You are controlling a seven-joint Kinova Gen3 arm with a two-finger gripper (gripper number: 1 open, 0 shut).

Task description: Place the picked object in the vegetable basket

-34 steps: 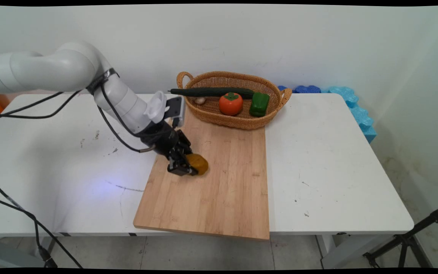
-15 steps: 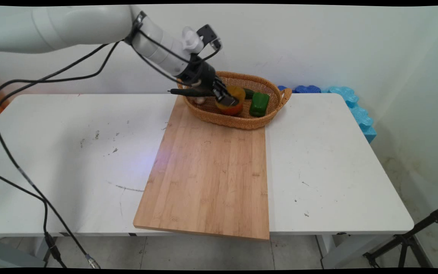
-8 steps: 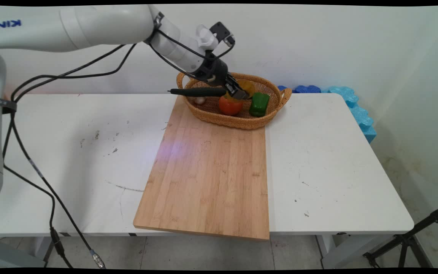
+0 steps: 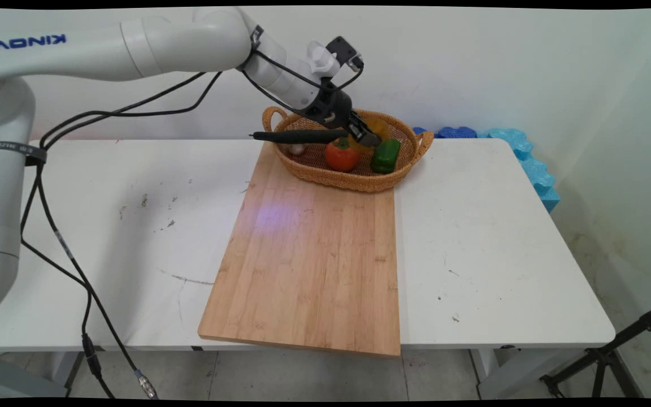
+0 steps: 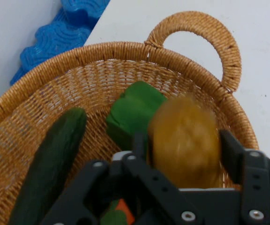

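Note:
My gripper (image 4: 372, 137) hangs over the wicker basket (image 4: 354, 183) at the back of the table, above its right half. A yellow-brown potato (image 4: 381, 130) sits between the fingertips; in the hand view the potato (image 5: 184, 154) is blurred while the fingers (image 5: 232, 154) and the basket (image 5: 191, 61) are sharp, and the jaws stand spread just wider than it. Below it lie a green pepper (image 5: 135, 110) and a cucumber (image 5: 50, 164). In the main view the pepper (image 4: 385, 155) lies beside an orange-red tomato (image 4: 341, 155).
A long dark cucumber (image 4: 297, 136) lies across the basket's left rim, with a small pale mushroom (image 4: 297, 149) under it. A wooden cutting board (image 4: 314, 265) runs from the basket to the table's near edge. Blue foam pieces (image 4: 523, 155) lie at the back right.
The gripper took the potato up from the cutting board, carried it up and right over the basket, and has moved on toward the green pepper. The potato now shows blurred between spread fingers.

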